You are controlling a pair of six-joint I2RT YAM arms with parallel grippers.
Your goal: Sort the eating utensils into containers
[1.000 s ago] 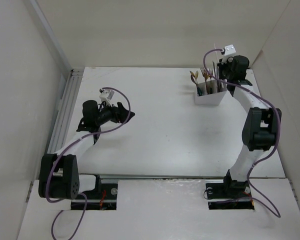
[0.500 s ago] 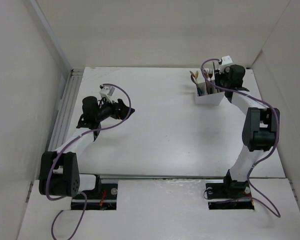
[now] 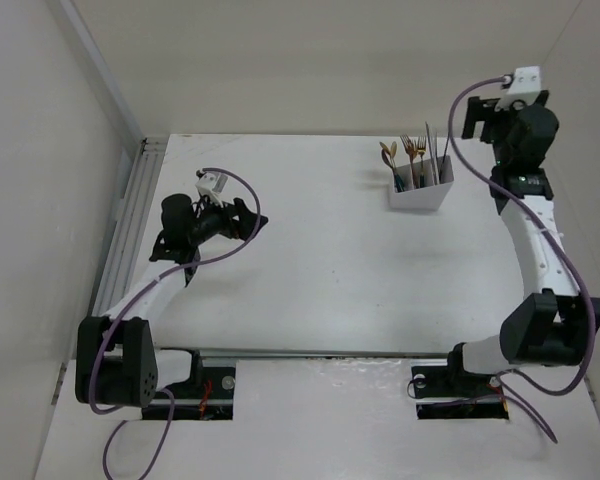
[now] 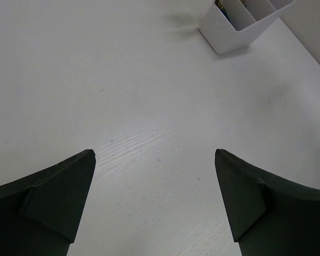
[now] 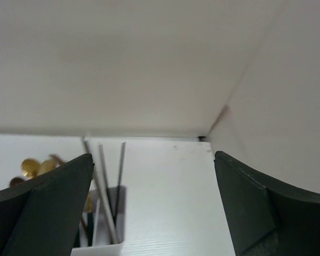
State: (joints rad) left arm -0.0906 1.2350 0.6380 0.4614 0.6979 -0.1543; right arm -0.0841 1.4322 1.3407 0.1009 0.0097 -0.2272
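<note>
The white divided container (image 3: 421,193) stands at the table's back right. Gold-headed spoons (image 3: 388,152), forks (image 3: 412,148) and thin chopsticks (image 3: 432,150) stand upright in it. My right gripper (image 3: 477,117) hangs open and empty, raised above and to the right of the container. In the right wrist view the chopsticks (image 5: 103,184) and gold spoon heads (image 5: 32,166) show beside the left finger (image 5: 53,208), with the container's wall (image 5: 98,249) below. My left gripper (image 3: 252,224) is open and empty over the table's left half; its wrist view shows the container (image 4: 229,34) far off.
White walls close in the table at the back and on both sides. A ribbed metal rail (image 3: 130,215) runs along the left edge. Purple cables (image 3: 242,200) loop off both wrists. The back right corner (image 5: 202,138) lies just behind the right gripper.
My right gripper opened over the container, left the chopsticks in it, and rose up and to the right. The left gripper shifted slightly and widened a little.
</note>
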